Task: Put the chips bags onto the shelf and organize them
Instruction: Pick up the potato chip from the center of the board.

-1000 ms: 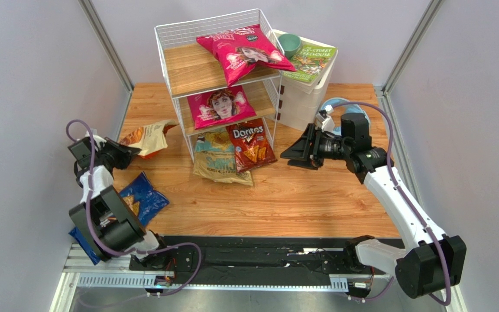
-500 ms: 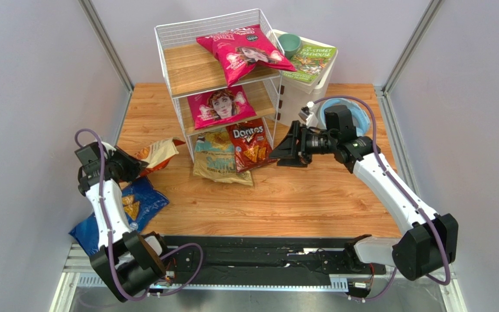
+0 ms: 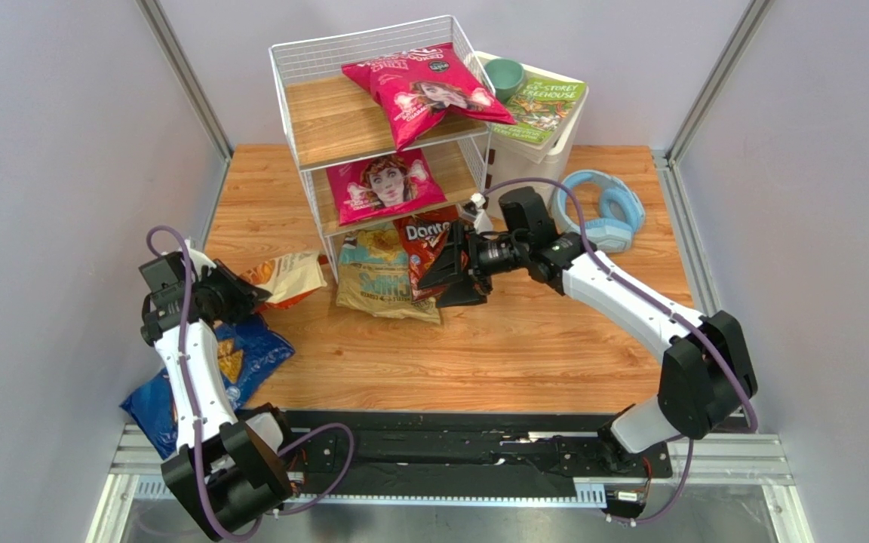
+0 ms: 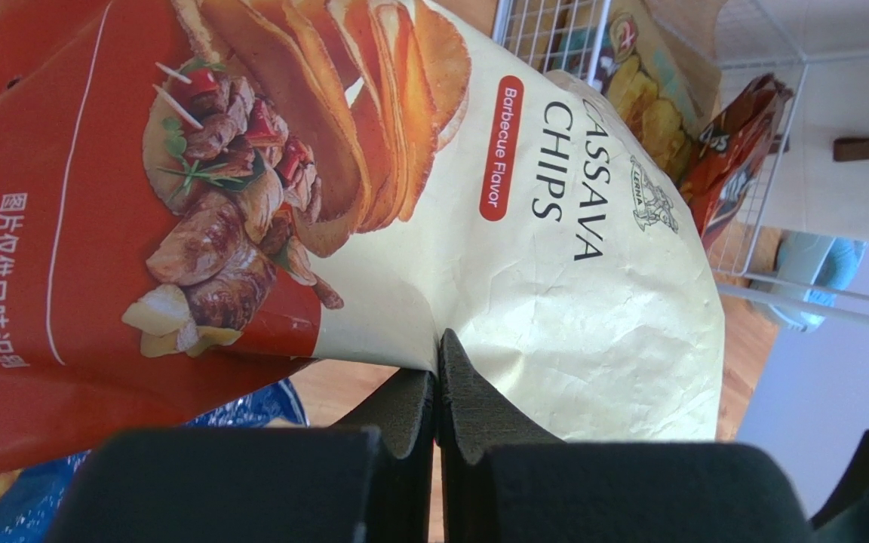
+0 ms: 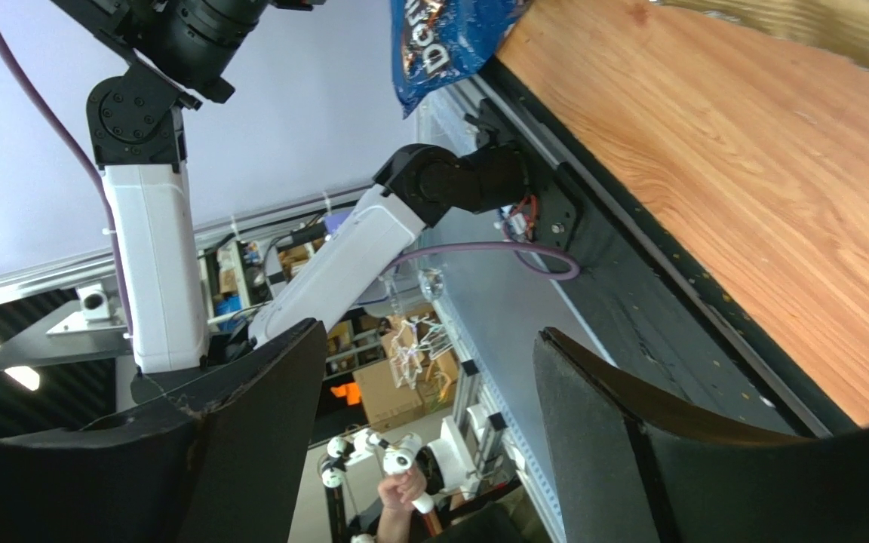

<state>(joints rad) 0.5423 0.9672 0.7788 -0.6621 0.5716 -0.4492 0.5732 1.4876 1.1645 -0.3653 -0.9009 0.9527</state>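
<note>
Orange and cream, the crinkly chips bag (image 3: 283,275) sits left of the middle of the top picture, pinched at its edge by the left gripper (image 3: 235,296). The left wrist picture shows both fingers (image 4: 405,396) squeezed together on the bag's rim. A second ago this bag was higher up and a bit more to the left. Now it is closer to the foot of the shelf (image 3: 280,79), so it looks like it is on its way there.

The right gripper (image 3: 456,269) has made a big move. It was over on the right side. Now it is at the middle, right beside the red Doritos bag (image 3: 428,251). Its fingers are spread wide and hold nothing. I think it will push or grab the red bag next.

Two pink bags already lie on the shelf, one on top (image 3: 422,88) and one in the middle (image 3: 385,184). The red bag and the tan bag (image 3: 371,277) stick out at the bottom. The blue bag (image 3: 229,356) lies on the table (image 3: 518,339) at the lower left.
</note>
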